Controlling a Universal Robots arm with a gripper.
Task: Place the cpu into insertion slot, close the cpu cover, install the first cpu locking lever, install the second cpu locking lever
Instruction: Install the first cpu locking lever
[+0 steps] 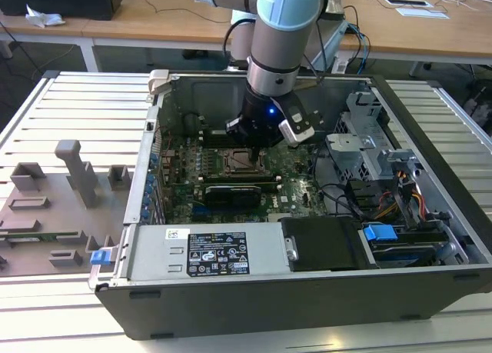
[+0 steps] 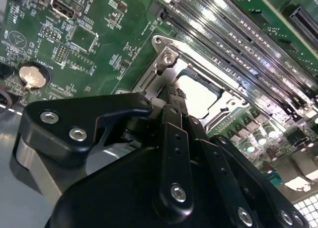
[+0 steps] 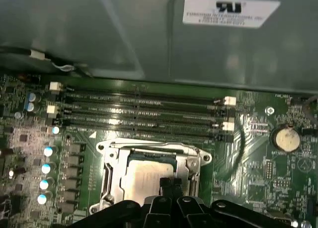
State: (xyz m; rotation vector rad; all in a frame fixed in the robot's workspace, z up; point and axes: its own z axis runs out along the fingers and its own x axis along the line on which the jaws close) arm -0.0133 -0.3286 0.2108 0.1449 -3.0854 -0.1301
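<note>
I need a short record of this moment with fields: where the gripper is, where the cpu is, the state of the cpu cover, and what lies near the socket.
gripper: gripper low over the motherboard, its tips at the edge of the cpu
cpu: cpu lies flat in the insertion slot, pale top facing up
cpu cover: cpu cover is down around the cpu, which shows through its window
neighbours: memory slots run beside the socket; coin battery sits further off
case: computer case lies open on the table
</note>
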